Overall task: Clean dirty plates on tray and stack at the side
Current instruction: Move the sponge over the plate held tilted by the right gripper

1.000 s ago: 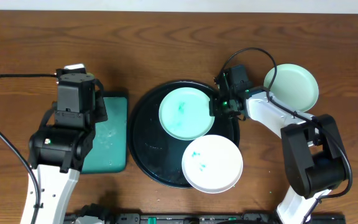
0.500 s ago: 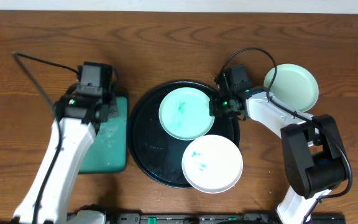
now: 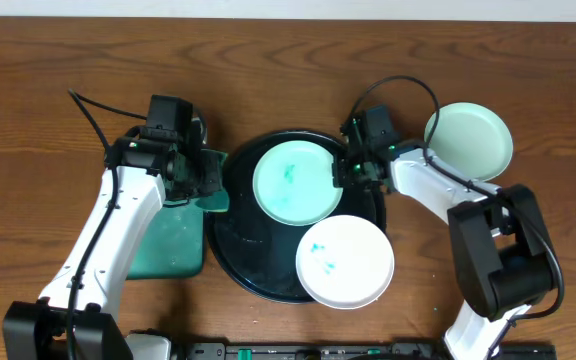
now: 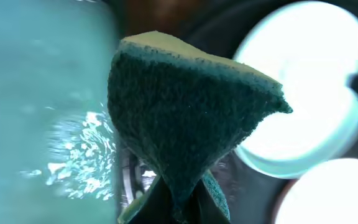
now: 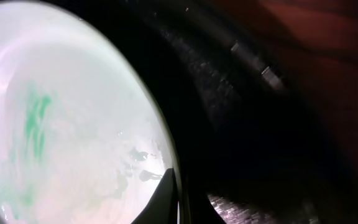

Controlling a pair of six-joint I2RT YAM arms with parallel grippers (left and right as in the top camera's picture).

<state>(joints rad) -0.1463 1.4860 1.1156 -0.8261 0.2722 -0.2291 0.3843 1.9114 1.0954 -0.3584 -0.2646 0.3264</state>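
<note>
Since 1 second ago the left arm has swung rightward off the teal tray (image 3: 168, 245), and the left end effector (image 3: 211, 188) now sits at the left rim of the black tray (image 3: 238, 255). It is clenched on a dark green sponge (image 3: 217, 197). In the left wrist view the sponge (image 4: 185, 124) is pinched at its lower end between the fingers (image 4: 149, 208) and fans out above them, with a pale layer along its top edge. The right arm has stayed where it was.

The right end effector (image 3: 344, 172) is clamped on the right edge of the mint-green plate (image 3: 293, 182), which lies in the upper half of the black tray and carries a teal smear near its middle. From the right wrist camera, the plate's rim passes between the fingertips (image 5: 165, 194), and the smear shows on its left part.

The white plate (image 3: 344, 262) lies at the tray's lower right, overhanging the rim, with small teal marks on it. A 2nd mint-green plate (image 3: 469, 140) rests on the tabletop (image 3: 48, 60) to the right, outside the tray, and looks free of smears.
</note>
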